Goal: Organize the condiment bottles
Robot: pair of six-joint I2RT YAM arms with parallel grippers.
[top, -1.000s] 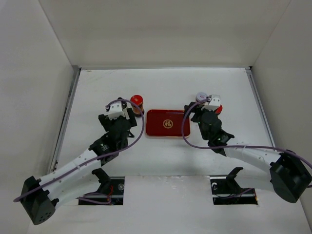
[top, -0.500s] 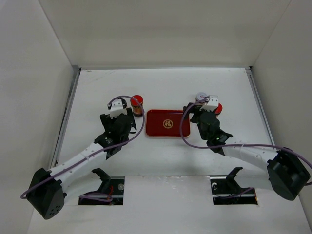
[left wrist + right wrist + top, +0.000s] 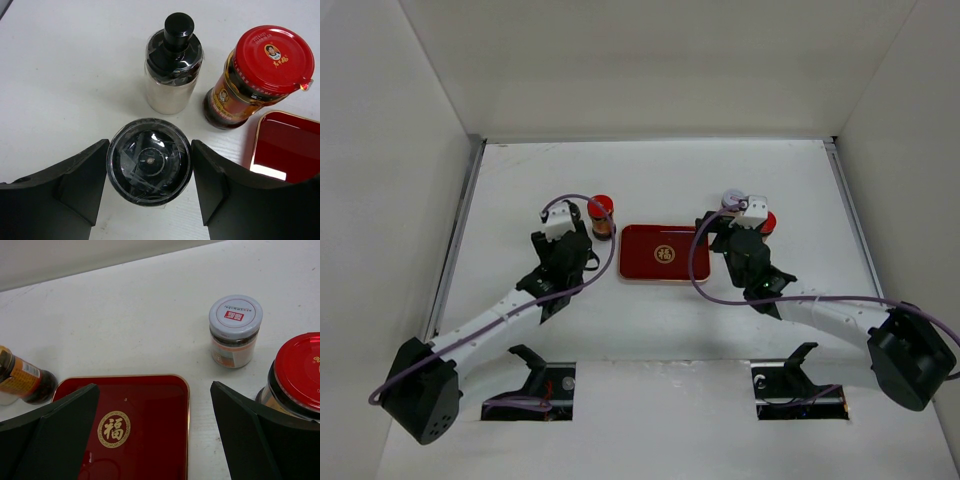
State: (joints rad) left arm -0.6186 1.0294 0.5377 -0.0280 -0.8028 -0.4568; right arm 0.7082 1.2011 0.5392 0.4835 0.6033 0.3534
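Condiment bottles (image 3: 172,65) beside tray (image 3: 150,440); left end effector (image 3: 149,165) grip unclear; right end effector (image 3: 153,387) apart

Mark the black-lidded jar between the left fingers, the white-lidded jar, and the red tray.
black-lidded jar (image 3: 149,161), left wrist view, centre of its lid.
white-lidded jar (image 3: 235,315), right wrist view, centre of its lid.
red tray (image 3: 150,396), right wrist view, bare floor near its far rim.
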